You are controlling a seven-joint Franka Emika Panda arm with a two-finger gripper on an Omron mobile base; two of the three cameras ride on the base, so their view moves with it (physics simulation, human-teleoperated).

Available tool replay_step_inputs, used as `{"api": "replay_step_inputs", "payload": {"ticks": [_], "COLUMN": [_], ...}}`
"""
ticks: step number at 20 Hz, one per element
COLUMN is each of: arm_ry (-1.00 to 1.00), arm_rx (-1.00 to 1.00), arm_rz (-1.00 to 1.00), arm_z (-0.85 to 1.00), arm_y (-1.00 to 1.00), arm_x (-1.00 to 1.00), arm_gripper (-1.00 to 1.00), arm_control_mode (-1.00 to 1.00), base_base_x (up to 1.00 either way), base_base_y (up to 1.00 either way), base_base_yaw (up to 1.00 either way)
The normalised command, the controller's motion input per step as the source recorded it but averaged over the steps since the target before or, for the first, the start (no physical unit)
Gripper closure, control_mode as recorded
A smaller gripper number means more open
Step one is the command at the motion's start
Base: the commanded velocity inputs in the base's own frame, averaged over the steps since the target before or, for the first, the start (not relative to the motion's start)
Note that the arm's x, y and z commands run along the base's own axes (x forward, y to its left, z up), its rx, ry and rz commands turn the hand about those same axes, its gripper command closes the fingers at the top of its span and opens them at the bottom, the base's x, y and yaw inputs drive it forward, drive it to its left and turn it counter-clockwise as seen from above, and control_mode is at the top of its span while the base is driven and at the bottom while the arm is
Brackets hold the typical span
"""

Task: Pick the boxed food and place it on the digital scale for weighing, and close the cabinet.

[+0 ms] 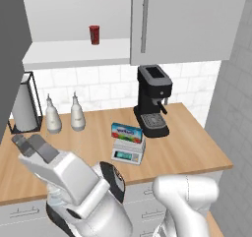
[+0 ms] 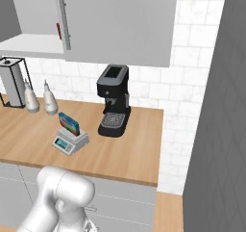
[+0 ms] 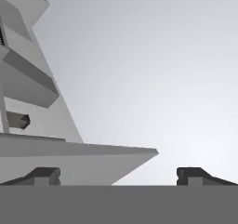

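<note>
My hand [image 3: 118, 174] is empty, its two fingertips standing wide apart, raised and looking across pale cabinet surfaces, with the edge of a flat grey panel running in from one side. The boxed food [image 1: 126, 132] already rests on the digital scale [image 1: 129, 151], standing on its long edge across the top plate with the dark display left uncovered below it, which is how it should sit for a reading to be taken. Taking the scale as my landmark: it stands near the middle of the wooden counter [image 1: 187, 147], with the black coffee machine [image 1: 153, 101] just beside it towards the right and slightly behind, and two white bottles [image 1: 77, 114] behind it to the left, next to a paper-towel holder [image 1: 23, 103]. Above and behind the scale hangs the cabinet [image 1: 78, 46]; its right door [image 1: 187, 22] lies flat and shut, while the left half is open, showing a white shelf with a red can [image 1: 94, 35] standing on it. The dark slab at the left edge of the left base view [image 1: 11, 59] looks like the swung-out left door. So I judge the weighing part finished and only the closing left: my fingers are spread because I have nothing to carry, and the next contact should be a push on that open door.
</note>
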Motion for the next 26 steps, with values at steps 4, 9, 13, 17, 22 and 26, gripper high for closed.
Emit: {"api": "replay_step_inputs", "payload": {"ticks": [4,9,13,17,22,26], "arm_ry": [-0.04,-0.18,-0.07,-0.01,0.0,-0.1], "arm_rx": [0.0,0.01,0.13,0.24,0.31,0.14], "arm_rz": [-0.02,-0.14,-0.18,-0.18,-0.2,-0.05], "arm_z": [-0.51,-0.64,-0.63,-0.83,-1.0,-0.98], "arm_y": [0.76,1.0,1.0,1.0,1.0,1.0], "arm_x": [-0.69,-0.12,0.03,0.53,0.56,-0.71], "arm_gripper": [-1.0,-1.0,-1.0,-1.0,-1.0,-1.0], "arm_control_mode": [-1.0,-1.0,-1.0,-1.0,-1.0,-1.0], "base_base_x": [0.0,0.0,0.0,0.0,0.0,0.0], "base_base_y": [0.0,0.0,0.0,0.0,0.0,0.0], "base_base_yaw": [0.0,0.0,0.0,0.0,0.0,0.0]}}
